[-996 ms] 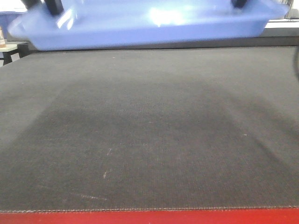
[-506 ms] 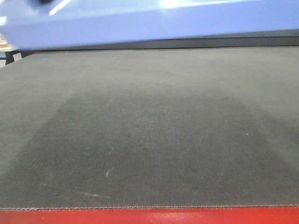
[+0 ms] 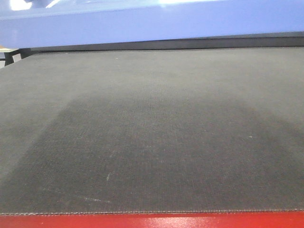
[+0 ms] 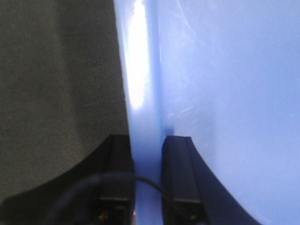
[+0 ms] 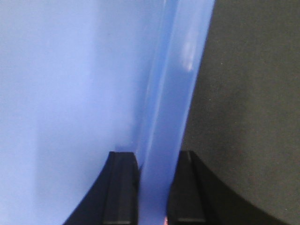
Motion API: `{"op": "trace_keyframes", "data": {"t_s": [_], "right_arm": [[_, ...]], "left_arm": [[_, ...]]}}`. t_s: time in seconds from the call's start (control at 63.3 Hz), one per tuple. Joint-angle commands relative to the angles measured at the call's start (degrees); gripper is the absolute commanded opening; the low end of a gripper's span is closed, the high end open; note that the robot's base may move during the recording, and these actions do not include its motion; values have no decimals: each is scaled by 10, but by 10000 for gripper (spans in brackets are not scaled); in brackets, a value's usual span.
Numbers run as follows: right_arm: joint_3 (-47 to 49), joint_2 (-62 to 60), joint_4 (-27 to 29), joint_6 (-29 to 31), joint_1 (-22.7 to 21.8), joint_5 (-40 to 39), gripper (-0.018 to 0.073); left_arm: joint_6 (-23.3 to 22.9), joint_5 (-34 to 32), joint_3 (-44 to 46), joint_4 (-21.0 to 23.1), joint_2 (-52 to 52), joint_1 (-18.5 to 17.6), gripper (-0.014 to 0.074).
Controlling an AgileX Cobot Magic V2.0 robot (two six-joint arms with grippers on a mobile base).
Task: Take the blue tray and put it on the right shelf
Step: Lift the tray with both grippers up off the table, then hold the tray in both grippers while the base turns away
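In the left wrist view, the left tool (image 4: 147, 143) has its two black fingers (image 4: 117, 159) nearly closed, pinching the thin upright rim of the blue tray (image 4: 225, 93) between them, one finger outside the wall and one inside. A dark cable (image 4: 93, 180) loops across the base of the outer finger. To the left of that rim lies the dark woven mat (image 4: 56, 84) of the counter, out of focus; to the right, the tray's glossy pale-blue floor fills the view, with a bright glare streak along the rim. In the front-facing view the tray runs across the whole top of the frame, its long side wall toward the camera, with a narrow dark strip between its lower edge and the far edge of the mat. The counter (image 3: 152, 221) shows a red front edge at the bottom. In the right wrist view, the right tool (image 5: 153, 159) grips the opposite rim the same way, fingers close together on the wall, tray floor to its left and mat to its right.
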State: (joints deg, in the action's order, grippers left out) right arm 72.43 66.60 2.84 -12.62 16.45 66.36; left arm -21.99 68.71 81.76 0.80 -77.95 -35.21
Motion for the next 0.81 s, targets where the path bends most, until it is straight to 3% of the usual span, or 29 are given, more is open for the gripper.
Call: {"op": "trace_keyframes", "data": {"t_s": [0.0, 0.269, 0.79], "right_arm": [[28, -15, -64, 17, 0, -11, 57], [50, 0, -71, 17, 52, -13, 57], [50, 2, -71, 17, 53, -16, 57]], "left_arm": [[10, 37, 18, -48, 18, -3, -41], [10, 51, 18, -48, 13, -3, -41], [10, 51, 18, -44, 13, -3, -48]]}}
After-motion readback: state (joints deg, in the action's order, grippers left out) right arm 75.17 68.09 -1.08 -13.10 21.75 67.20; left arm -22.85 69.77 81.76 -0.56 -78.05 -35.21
